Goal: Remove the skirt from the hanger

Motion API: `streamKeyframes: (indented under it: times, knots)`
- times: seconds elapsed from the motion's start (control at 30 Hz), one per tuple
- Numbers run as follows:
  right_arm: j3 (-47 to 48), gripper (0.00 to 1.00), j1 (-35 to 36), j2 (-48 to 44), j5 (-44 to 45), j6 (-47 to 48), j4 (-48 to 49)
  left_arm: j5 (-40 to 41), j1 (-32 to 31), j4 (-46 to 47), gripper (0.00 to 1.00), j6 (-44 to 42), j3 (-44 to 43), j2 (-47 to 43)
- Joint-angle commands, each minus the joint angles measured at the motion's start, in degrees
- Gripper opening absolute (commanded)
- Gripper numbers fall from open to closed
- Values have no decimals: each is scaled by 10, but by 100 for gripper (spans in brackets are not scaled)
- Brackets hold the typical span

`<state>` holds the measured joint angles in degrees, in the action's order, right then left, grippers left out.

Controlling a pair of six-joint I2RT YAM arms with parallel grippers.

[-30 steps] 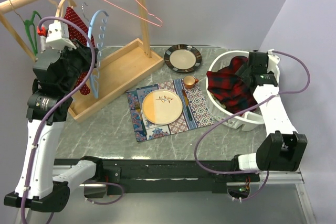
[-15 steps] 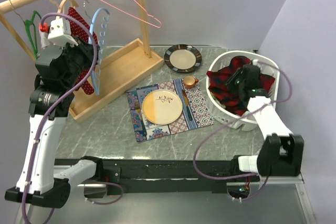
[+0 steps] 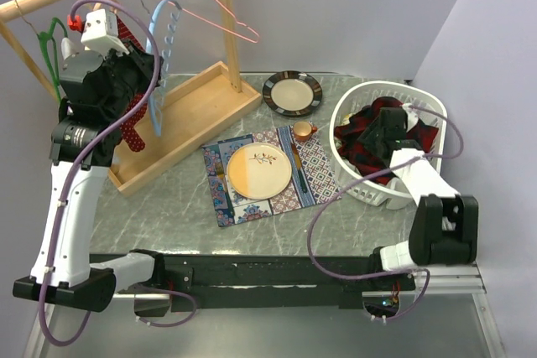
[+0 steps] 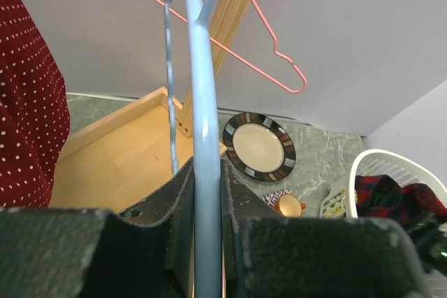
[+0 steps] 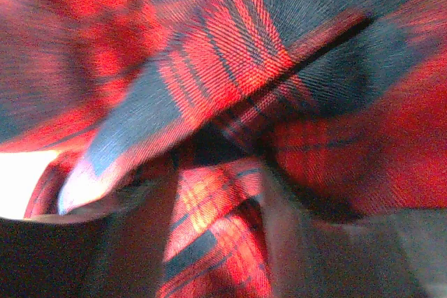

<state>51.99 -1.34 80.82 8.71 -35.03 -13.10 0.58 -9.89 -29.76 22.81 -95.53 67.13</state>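
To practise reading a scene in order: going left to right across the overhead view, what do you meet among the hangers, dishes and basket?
Green plastic hanger → light blue plastic hanger → cream-and-orange round plate → small copper cup → white plastic laundry basket holding red plaid cloth.

Lilac walls (image 3: 352,6), grey marble tbl (image 3: 168,207), even light

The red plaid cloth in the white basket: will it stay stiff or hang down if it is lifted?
Probably floppy: the plaid cloth lies crumpled in folds inside the basket. It looks thin and woven, so it is likely light and not slippery.
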Motion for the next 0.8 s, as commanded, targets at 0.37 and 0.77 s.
streamKeyframes:
  times: [0.37, 0.77]
  knots:
    - [70, 100, -1, -215, 23, 46, -75, 97, 1, 59, 1, -2, -13, 10]
    - [74, 100, 2, -280, -21, 60, -71, 174, 1, 85, 1, -27, -67, 75]
